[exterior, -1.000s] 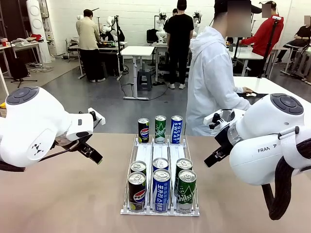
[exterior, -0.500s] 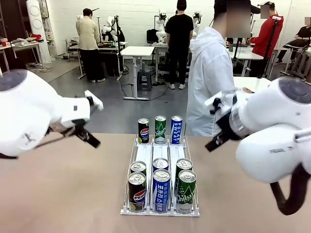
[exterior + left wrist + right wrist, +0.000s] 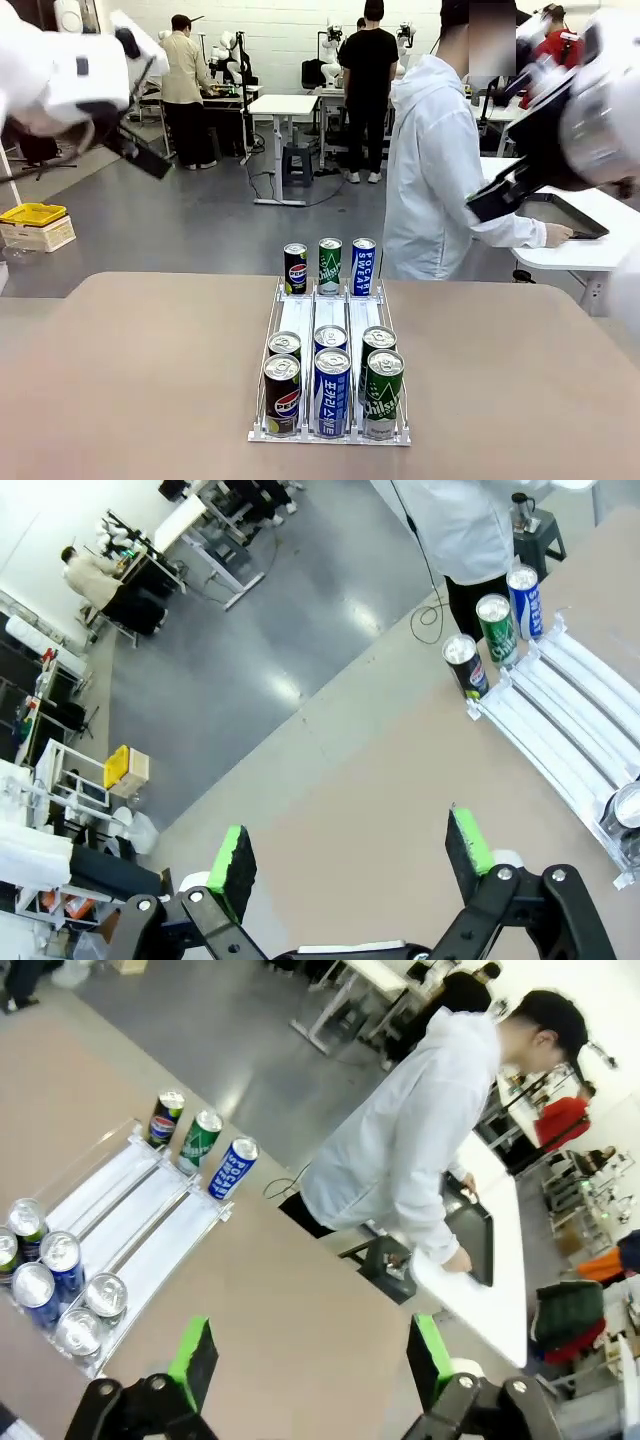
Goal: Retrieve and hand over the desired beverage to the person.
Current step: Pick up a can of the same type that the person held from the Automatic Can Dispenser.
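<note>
Left claw (image 3: 350,855) stood released in the left wrist view, its green pads (image 3: 235,865) wide apart with nothing between them, high above the tan tabletop (image 3: 380,780). Past the tabletop's edge lay a glossy grey floor (image 3: 250,650) and a yellow crate (image 3: 125,770). A white rack (image 3: 570,710) came in from the right, with three cans (image 3: 497,628) upright at its far end.

In the right wrist view the right claw (image 3: 312,1355) was likewise released and empty, over bare tabletop. The rack lay to its left, three cans at one end and six at the other. The person (image 3: 410,1150), in a white hooded jacket, stood at the tabletop's far side, turned to a neighbouring white table (image 3: 480,1300), both hands at a dark tray (image 3: 475,1240).

In the front view both arms were raised and blurred in the upper corners. The three-lane rack sat mid-tabletop. At its far end stood a Pepsi can (image 3: 295,270), a green can (image 3: 330,265) and a blue can (image 3: 363,267) reading "POCARI SWEAT". At the near end were two rows of three. The front row held a Pepsi logo, Korean print on blue and "Chilsung" on green. Other people worked at white tables behind.
</note>
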Robot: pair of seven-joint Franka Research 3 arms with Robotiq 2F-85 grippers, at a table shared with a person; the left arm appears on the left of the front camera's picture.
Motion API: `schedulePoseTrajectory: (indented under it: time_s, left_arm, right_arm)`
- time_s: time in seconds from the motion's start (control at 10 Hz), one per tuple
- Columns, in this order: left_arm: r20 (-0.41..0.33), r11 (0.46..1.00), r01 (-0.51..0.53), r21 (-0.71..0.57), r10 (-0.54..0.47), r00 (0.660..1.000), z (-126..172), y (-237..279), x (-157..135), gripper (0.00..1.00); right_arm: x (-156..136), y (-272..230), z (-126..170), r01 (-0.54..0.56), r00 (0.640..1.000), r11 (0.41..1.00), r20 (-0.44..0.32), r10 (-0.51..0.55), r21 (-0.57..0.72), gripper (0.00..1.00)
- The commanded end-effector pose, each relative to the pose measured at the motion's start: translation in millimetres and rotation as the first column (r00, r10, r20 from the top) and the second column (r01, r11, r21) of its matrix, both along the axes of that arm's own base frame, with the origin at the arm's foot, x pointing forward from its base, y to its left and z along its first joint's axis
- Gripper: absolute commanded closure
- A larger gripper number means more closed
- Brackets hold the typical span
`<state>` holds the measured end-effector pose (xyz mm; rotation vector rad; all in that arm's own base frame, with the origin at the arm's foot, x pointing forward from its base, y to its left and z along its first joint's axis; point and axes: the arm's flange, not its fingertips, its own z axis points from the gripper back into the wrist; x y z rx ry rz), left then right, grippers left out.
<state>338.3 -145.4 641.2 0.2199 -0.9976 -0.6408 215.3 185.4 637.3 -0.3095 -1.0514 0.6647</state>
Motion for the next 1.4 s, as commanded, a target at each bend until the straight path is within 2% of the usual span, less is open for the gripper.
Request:
schedulePoseTrajectory:
  time_s: [0.0, 0.4, 0.5, 0.6, 0.7, 0.8, 0.9, 1.0, 1.1, 1.3]
  left_arm:
    - [-0.017, 1.000, -0.021, -0.003, 0.021, 1.000, -9, -8, 4, 0.00]
    - [-0.001, 1.000, 0.002, -0.004, -0.002, 1.000, 4, -2, 0, 0.00]
    - [-0.117, 0.982, 0.093, -0.166, -0.113, 0.987, -1, 16, -3, 0.00]
    - [-0.215, 0.893, 0.169, -0.417, -0.277, 0.936, 5, 50, -5, 0.00]
    - [-0.251, 0.807, 0.191, -0.559, -0.384, 0.889, 11, 80, 1, 0.00]
    - [-0.265, 0.697, 0.168, -0.698, -0.469, 0.842, 14, 116, 2, 0.00]
    - [-0.247, 0.612, 0.156, -0.775, -0.520, 0.818, 14, 152, 5, 0.00]
    - [-0.234, 0.560, 0.110, -0.821, -0.507, 0.829, 9, 188, 7, 0.00]
    - [-0.241, 0.541, 0.067, -0.838, -0.478, 0.845, 4, 207, -1, 0.00]
    - [-0.262, 0.567, 0.024, -0.823, -0.416, 0.871, 5, 221, -8, 0.00]
  right_arm:
    - [5, 11, -6, 0.018, 1.000, 1.000, -0.017, -0.019, -0.019, 0.00]
    - [-8, 1, 9, 0.002, 1.000, 1.000, 0.004, -0.002, -0.003, 0.00]
    - [-7, -34, 5, -0.136, 0.975, 0.971, -0.150, 0.167, 0.195, 0.00]
    - [-7, -74, 5, -0.218, 0.911, 0.895, -0.249, 0.329, 0.388, 0.00]
    - [0, -106, 5, -0.239, 0.876, 0.840, -0.265, 0.403, 0.486, 0.00]
    - [4, -137, 1, -0.247, 0.813, 0.788, -0.321, 0.485, 0.564, 0.00]
    - [8, -169, -4, -0.218, 0.823, 0.754, -0.299, 0.483, 0.619, 0.00]
    - [12, -201, -9, -0.179, 0.839, 0.707, -0.269, 0.473, 0.685, 0.00]
    - [8, -221, -15, -0.143, 0.849, 0.684, -0.266, 0.456, 0.715, 0.00]
    - [4, -241, -18, -0.095, 0.877, 0.678, -0.261, 0.403, 0.729, 0.00]
